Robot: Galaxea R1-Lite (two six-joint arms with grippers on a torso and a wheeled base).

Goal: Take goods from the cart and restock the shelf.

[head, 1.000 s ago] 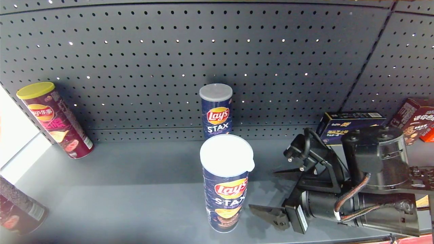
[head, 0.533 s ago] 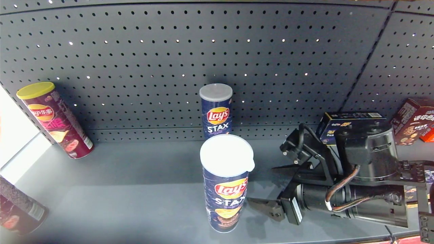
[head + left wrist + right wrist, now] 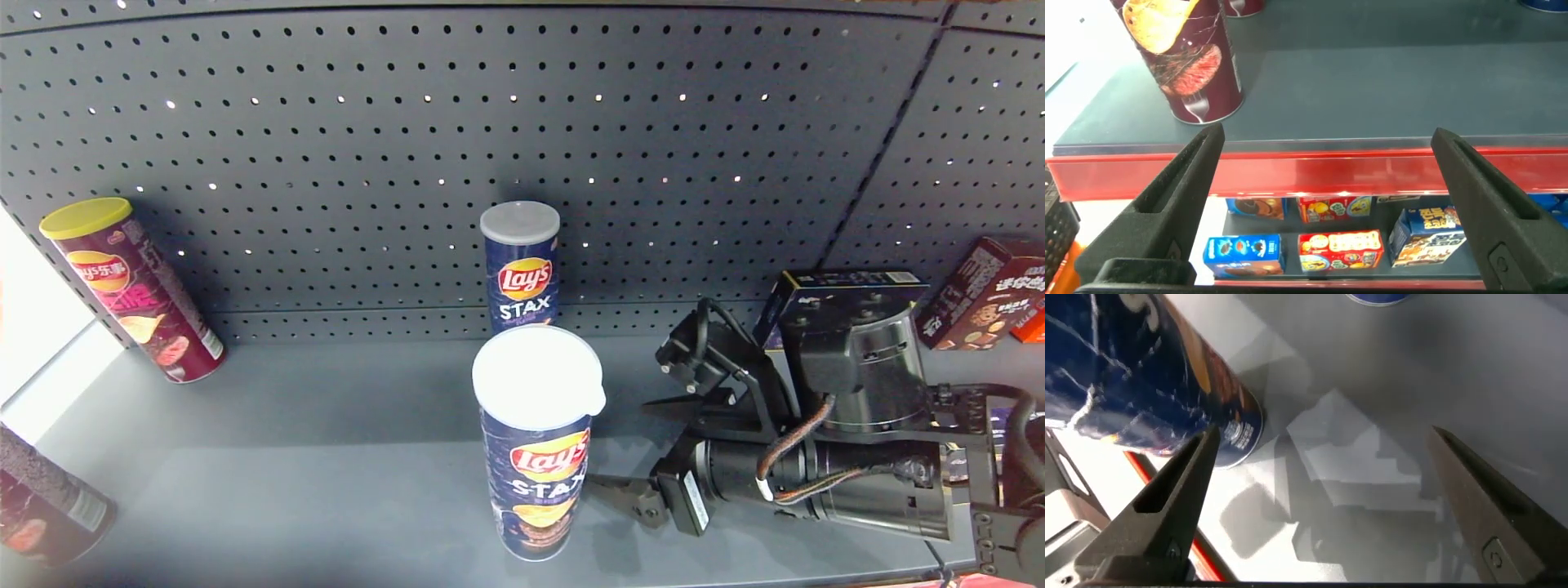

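A blue chips can with a white lid stands near the front of the grey shelf; a second blue can stands behind it at the pegboard. My right gripper lies open just right of the front can, its near finger at the can's lower side. In the right wrist view the right gripper is spread wide, with the blue can beside one finger and outside the gap. My left gripper is open and holds nothing, in front of the shelf's red front edge.
A maroon can with a yellow lid leans at the back left, another dark can at the front left. Boxes stand behind my right arm at the back right. Bare shelf lies between the left cans and the blue ones.
My right arm has slid left toward the front blue can. The can's top has shifted slightly left.
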